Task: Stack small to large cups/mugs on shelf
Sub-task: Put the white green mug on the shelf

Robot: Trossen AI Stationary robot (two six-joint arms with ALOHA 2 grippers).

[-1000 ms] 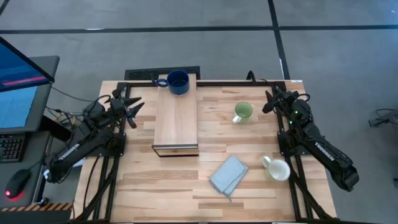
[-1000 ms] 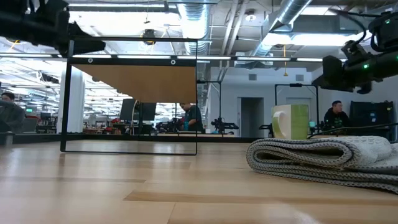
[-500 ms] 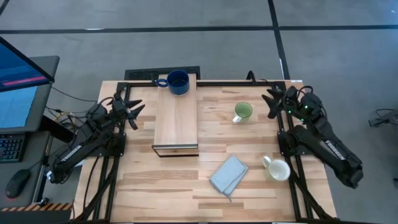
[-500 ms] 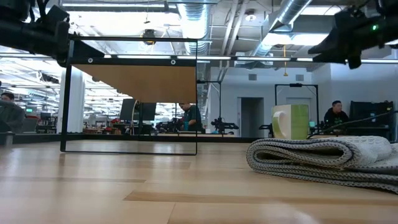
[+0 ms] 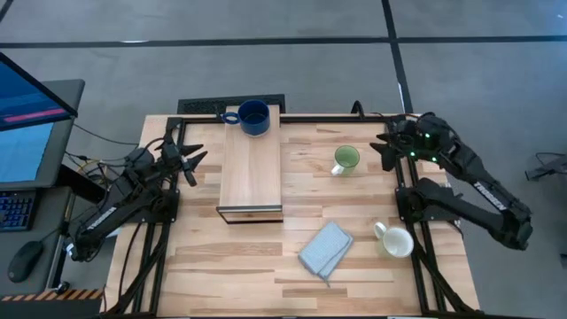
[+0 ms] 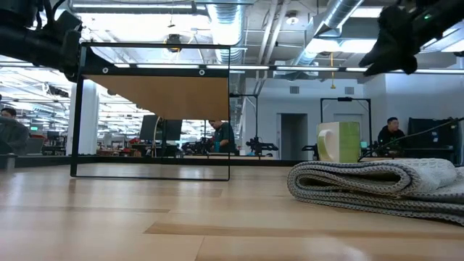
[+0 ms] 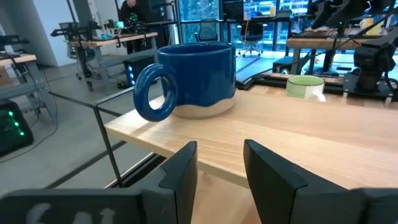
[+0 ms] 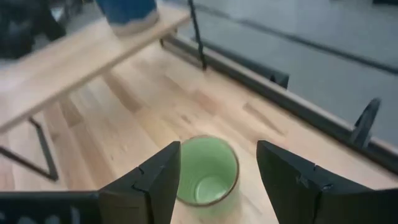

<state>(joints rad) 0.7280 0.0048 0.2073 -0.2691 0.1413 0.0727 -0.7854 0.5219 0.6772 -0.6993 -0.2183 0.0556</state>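
Now raised and to the right of the green mug (image 5: 345, 159) on the surface (image 5: 266, 266), right gripper (image 5: 387, 152) jaws spread and empty, poised to descend; blue mug (image 5: 252, 117) on shelf (image 5: 251, 177), left gripper (image 5: 190, 159) beside, part-open, holding nothing.

In the low view the folded cloth (image 6: 380, 185) runs off the picture's edge and hides the base of the green mug (image 6: 338, 141) behind it; the white mug and the blue mug cannot be seen there. The right gripper (image 6: 395, 43) is a dark shape cut by the top edge, its fingers not readable there. In the right wrist view the blue mug (image 8: 127, 12), far beyond the fingers (image 8: 158, 180), is cropped and blurred. In the left wrist view the green mug (image 7: 305, 86), well past the fingers (image 7: 180, 174), shows only its upper part
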